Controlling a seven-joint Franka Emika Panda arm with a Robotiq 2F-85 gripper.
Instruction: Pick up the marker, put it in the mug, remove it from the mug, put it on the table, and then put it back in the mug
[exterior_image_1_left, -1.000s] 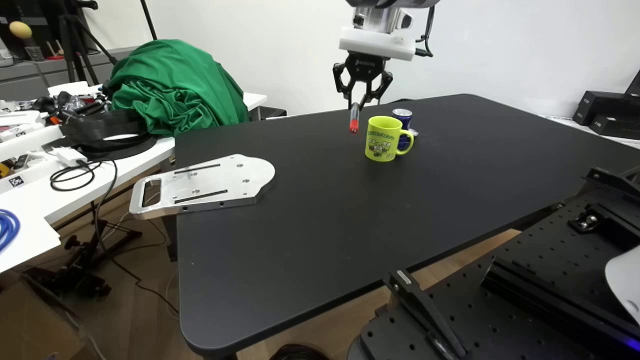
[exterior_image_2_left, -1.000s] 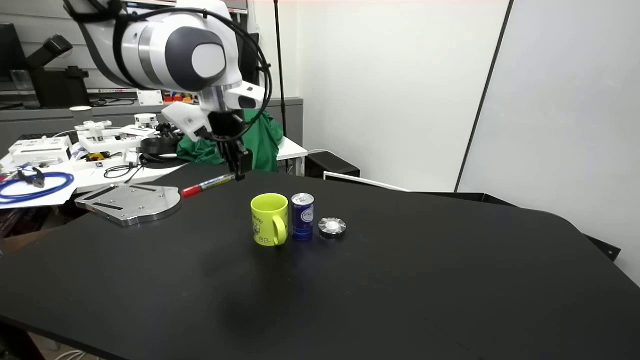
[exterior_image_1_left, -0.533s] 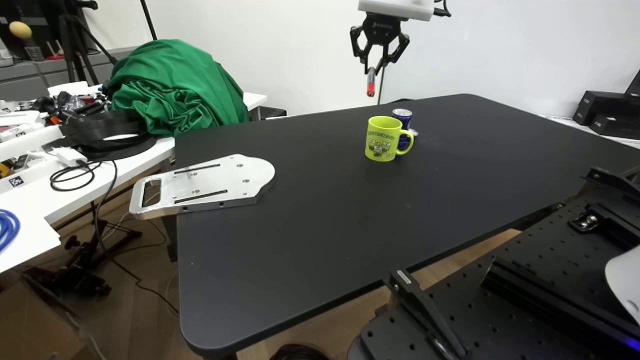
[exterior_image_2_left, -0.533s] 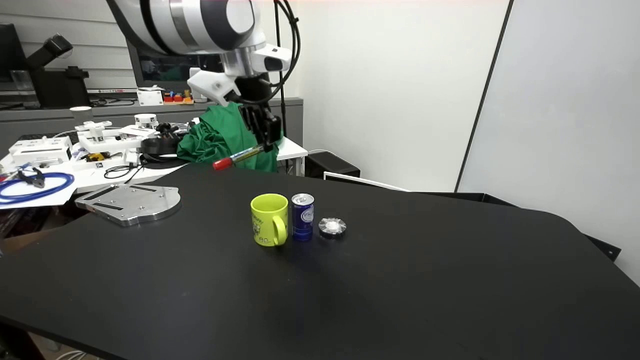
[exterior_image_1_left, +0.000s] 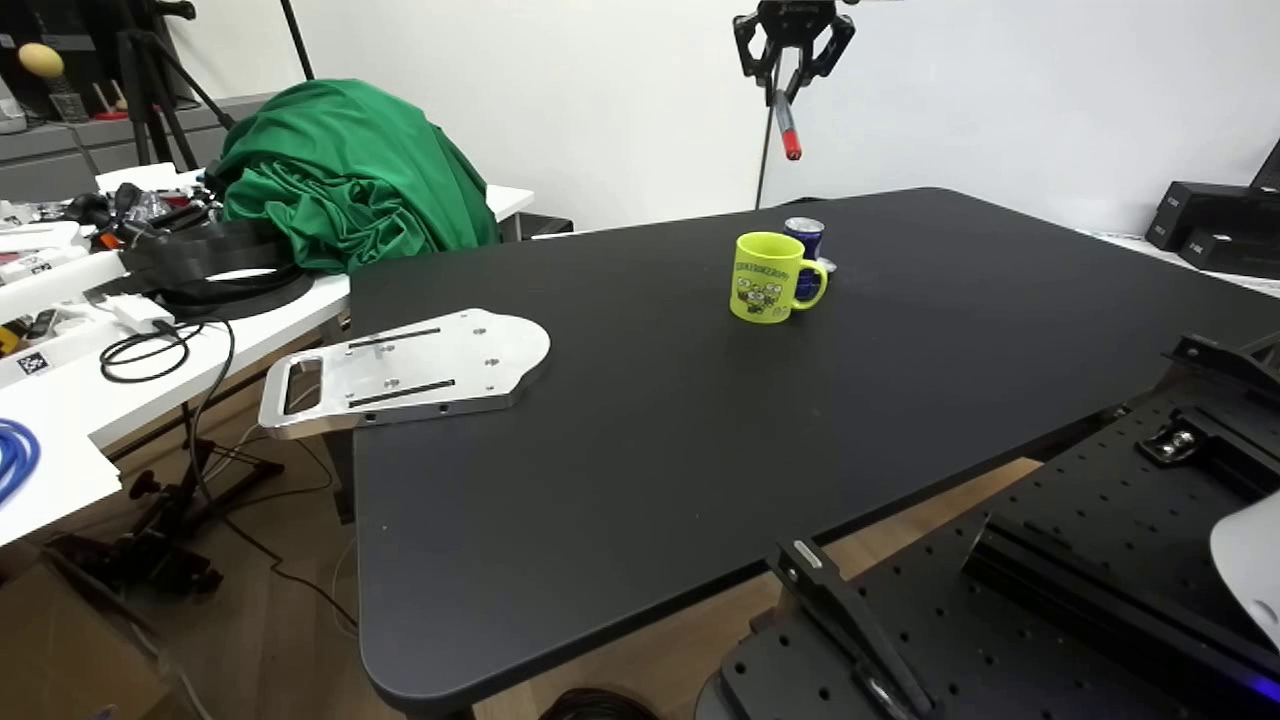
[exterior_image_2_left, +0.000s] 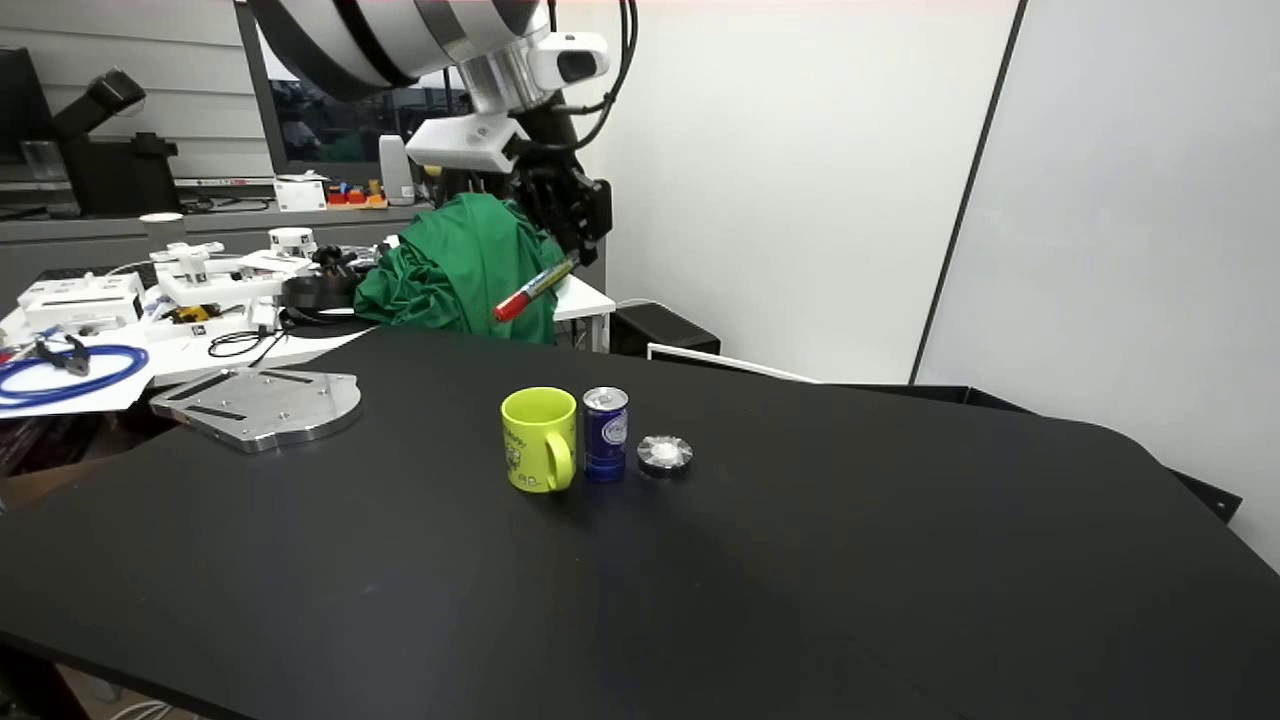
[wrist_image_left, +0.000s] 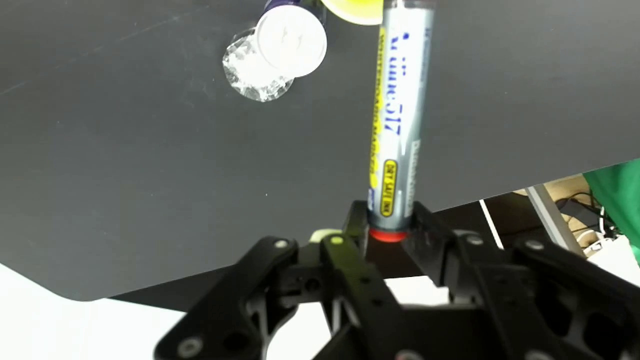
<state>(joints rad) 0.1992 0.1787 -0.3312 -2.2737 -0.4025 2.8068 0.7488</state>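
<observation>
Matte black worktop (exterior_image_2_left: 820, 560) runs back toward a pale wall (exterior_image_2_left: 800, 180). Above it hangs the pincer (wrist_image_left: 390, 220), clenched on the tail end of the marker (wrist_image_left: 400, 110), which it holds clear of everything below. From there the long axis juts outward on a downward slant, red cap (exterior_image_2_left: 511, 306) lowest in both exterior views: tilted, not upright. In the wrist view that free length points toward the mug (wrist_image_left: 357, 11), whose edge peeks out just beside it, but the mug stands upright on the worktop, lower and well apart. A blue can (exterior_image_2_left: 606, 445) stands just beside the mug, with a shiny-topped disc (exterior_image_2_left: 665, 455) near that.

I cannot tell which placement is due. For the mug, I judge the slant decides it: the marker would need swinging nearer to upright, cap down, and centring over the mouth; brought in as it lies, it could catch the rim and push the mug into the can.
</observation>
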